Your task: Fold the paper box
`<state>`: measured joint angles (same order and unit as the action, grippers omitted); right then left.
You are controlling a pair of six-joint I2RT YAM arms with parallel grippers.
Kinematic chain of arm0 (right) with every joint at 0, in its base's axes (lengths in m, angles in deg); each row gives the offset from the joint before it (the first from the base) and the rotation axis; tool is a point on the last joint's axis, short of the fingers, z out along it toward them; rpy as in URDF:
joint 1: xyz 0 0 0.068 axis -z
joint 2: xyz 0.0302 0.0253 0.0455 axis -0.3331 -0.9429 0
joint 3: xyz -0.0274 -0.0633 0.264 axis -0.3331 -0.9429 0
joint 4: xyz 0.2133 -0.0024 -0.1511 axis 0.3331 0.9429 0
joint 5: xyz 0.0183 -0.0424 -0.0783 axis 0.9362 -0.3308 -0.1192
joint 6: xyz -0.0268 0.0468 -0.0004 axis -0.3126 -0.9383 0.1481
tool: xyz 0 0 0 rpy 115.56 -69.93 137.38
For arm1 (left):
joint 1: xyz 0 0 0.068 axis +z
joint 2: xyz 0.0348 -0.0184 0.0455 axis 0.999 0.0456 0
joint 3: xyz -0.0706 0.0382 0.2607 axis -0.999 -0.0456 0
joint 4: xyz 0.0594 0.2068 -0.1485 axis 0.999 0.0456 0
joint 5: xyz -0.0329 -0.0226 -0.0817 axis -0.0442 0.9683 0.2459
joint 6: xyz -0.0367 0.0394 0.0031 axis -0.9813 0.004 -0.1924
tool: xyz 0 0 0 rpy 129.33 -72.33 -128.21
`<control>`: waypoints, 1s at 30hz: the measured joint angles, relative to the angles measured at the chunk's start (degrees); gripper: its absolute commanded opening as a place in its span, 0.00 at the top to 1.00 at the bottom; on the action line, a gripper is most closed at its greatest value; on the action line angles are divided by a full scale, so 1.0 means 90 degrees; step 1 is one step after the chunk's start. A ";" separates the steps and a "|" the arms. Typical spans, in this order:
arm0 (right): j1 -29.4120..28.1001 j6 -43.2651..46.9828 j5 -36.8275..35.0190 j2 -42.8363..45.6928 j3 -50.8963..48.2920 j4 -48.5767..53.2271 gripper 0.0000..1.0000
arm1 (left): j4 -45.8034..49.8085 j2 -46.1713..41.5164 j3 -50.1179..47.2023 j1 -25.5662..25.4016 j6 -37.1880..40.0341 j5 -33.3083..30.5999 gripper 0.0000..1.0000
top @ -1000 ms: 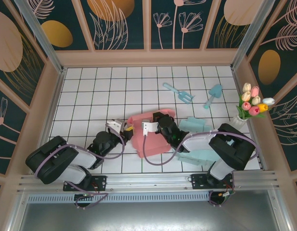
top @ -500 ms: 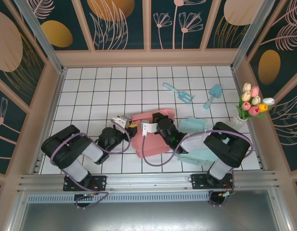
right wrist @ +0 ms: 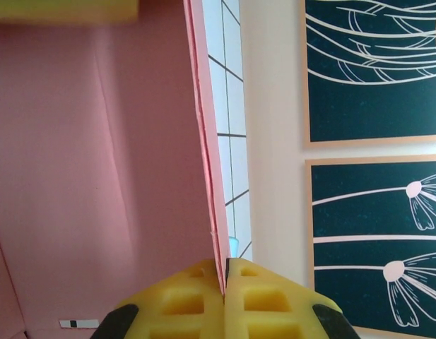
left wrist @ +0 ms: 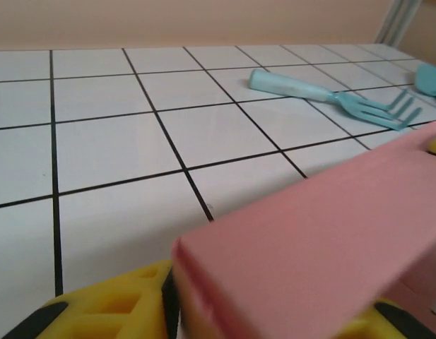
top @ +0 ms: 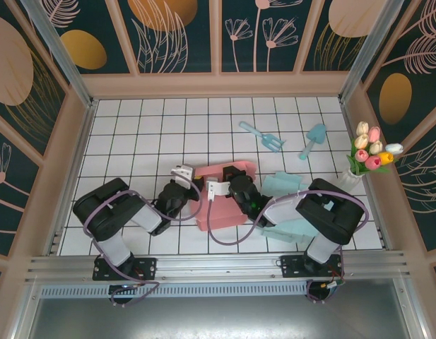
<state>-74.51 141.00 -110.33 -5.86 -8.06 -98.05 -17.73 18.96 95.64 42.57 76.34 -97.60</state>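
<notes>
Shifted rightward, the left hand (top: 191, 186) now straddles a flap of the pink paper box (top: 232, 208) at frame center on the counter (top: 133, 141), grip impossible to tell; the right hand (right wrist: 225, 272) pinches its wall.

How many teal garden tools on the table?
2. Fork lies beyond the pink box, toward the back wall; trowel lies right of it, near the tulips. Others could hide beneath the box.
</notes>
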 measured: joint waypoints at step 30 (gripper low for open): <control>0.0041 -0.0685 0.0061 0.0168 0.0034 0.0262 1.00 | 0.1112 0.0243 0.0551 -0.0398 -0.0272 -0.1936 0.56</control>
<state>-74.13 134.83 -109.78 -4.36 -7.76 -95.68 -7.72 21.14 100.60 38.98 73.90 -115.02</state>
